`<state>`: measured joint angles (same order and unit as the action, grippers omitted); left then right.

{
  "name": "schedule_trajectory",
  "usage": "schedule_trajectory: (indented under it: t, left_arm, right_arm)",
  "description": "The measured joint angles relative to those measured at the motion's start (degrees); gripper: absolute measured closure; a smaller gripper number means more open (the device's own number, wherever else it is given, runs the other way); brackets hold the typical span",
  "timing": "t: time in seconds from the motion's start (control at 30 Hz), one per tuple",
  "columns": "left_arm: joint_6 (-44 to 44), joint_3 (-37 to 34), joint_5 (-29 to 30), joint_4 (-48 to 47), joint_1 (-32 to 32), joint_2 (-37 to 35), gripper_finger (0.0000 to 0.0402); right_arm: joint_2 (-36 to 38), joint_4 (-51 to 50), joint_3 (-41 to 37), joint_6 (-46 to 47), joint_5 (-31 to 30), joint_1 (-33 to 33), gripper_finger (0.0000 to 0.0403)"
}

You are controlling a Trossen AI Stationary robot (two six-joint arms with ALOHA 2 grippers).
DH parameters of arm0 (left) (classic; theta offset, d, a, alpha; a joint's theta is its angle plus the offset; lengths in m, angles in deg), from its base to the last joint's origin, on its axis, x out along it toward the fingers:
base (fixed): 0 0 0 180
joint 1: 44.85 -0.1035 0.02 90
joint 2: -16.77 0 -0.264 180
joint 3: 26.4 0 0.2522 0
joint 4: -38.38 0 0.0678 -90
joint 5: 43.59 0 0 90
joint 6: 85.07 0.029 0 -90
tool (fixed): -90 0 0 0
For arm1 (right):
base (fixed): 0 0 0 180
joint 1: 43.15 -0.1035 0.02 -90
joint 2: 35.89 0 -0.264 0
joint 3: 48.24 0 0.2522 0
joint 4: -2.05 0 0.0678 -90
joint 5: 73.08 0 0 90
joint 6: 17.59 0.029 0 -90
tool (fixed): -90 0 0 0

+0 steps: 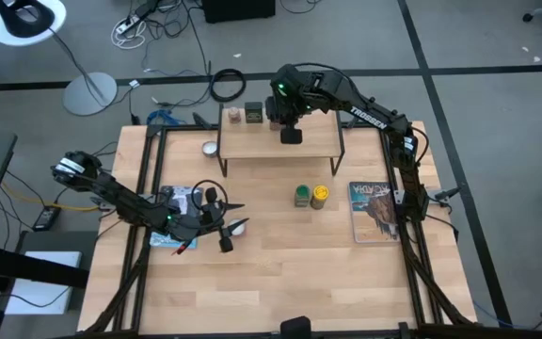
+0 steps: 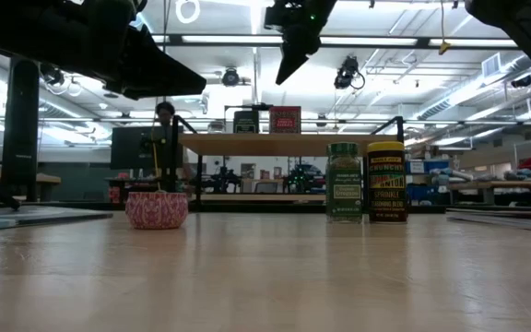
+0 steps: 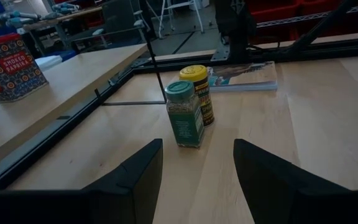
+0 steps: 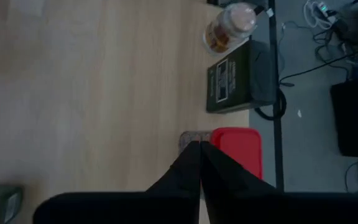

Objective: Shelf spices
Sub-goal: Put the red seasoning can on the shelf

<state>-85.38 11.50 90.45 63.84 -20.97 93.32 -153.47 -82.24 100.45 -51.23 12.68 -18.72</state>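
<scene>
Three spices are already up on the shelf (image 1: 280,143): the small brownish jar (image 1: 234,116), the black tin (image 1: 254,115) and the red tin (image 4: 237,149) stand in a row along its back edge. The red tin looks like the last one put there, because the right gripper (image 1: 291,134) hangs just above the shelf right by it, with its two fingers pressed together and holding nothing. Two spices are left down on the big table (image 1: 280,273): the green-capped jar (image 1: 302,195) and the yellow jar (image 1: 320,195). They stand side by side, touching or almost touching, in front of the shelf and beside a flat book (image 1: 377,210). Both jars stand straight up, caps on top, so their long way goes up and down, and their labels face the front of the table. The left gripper (image 1: 224,224) is low over the table, well apart from the jars, with its fingers about half open and pointing at them. I think the next move is to reach a jar, likely the green-capped one since it is nearer, squeeze its sides gently without knocking its neighbor, and lift it onto the shelf.
</scene>
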Motion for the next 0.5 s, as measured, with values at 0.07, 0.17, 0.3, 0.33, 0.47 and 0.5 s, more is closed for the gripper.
schedule_trajectory:
  t: [0.07, 0.17, 0.3, 0.33, 0.47, 0.5]
  left_arm:
    - [0.0, 0.0, 0.0, 0.0, 0.0, 0.0, 0.02]
    - [0.0, 0.0, 0.0, 0.0, 0.0, 0.0, 0.02]
    - [-0.1, 0.0, 0.0, 0.0, 0.0, 0.0, 0.02]
    - [-0.2, 0.0, 0.0, 0.0, 0.0, 0.0, 0.02]
    - [-0.2, 0.0, 0.0, 0.1, 0.0, 0.0, 0.02]
    - [-0.2, 0.0, 0.0, 0.1, 0.0, 0.0, 0.02]
  right_arm:
    - [0.0, -0.8, 0.0, 0.0, 0.0, 0.0, 0.0393]
    - [0.0, -2.7, 0.0, 0.0, 1.0, 0.0, 0.04]
    - [0.0, -4.6, 0.0, 0.0, 1.5, 0.0, 0.0401]
    - [0.0, -4.8, 0.0, 0.0, 1.5, 0.0, 0.0401]
    - [0.0, -6.3, 0.0, -0.1, 1.5, 0.2, 0.0401]
    - [0.0, -6.7, 0.0, -0.2, 1.5, 0.3, 0.0401]
